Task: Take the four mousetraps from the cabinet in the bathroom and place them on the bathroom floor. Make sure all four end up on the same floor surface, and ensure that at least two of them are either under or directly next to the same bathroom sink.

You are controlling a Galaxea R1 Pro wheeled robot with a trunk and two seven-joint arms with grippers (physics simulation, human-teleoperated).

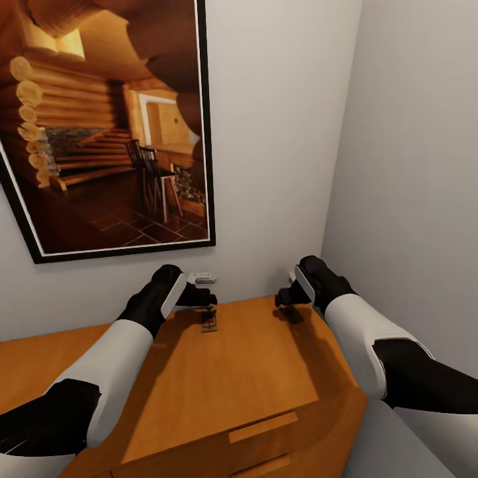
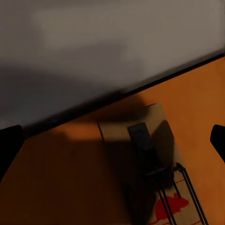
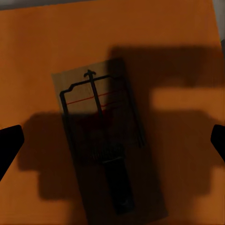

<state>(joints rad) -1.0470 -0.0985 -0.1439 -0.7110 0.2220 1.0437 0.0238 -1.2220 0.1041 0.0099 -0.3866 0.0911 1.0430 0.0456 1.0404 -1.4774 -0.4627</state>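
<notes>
Early stage: two mousetraps, one under the left gripper, one under the right gripper, lie ungrasped atop the cabinet, both jaws spread.

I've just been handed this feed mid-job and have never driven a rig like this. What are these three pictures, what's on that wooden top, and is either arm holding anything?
The big picture comes from the robot's head, looking down over its two black-and-white arms. Below them is the orange wooden cabinet top, in a corner under a framed picture.

The other two pictures come from cameras at each wrist, looking along the fingers.

The left gripper hangs just above one mousetrap; its wrist camera sees that trap near the wall edge, fingers apart at both sides. The right gripper hangs over a second mousetrap, lying flat in the arm's shadow, dark fingertips wide apart.

Both grippers look open and neither holds anything.
</notes>
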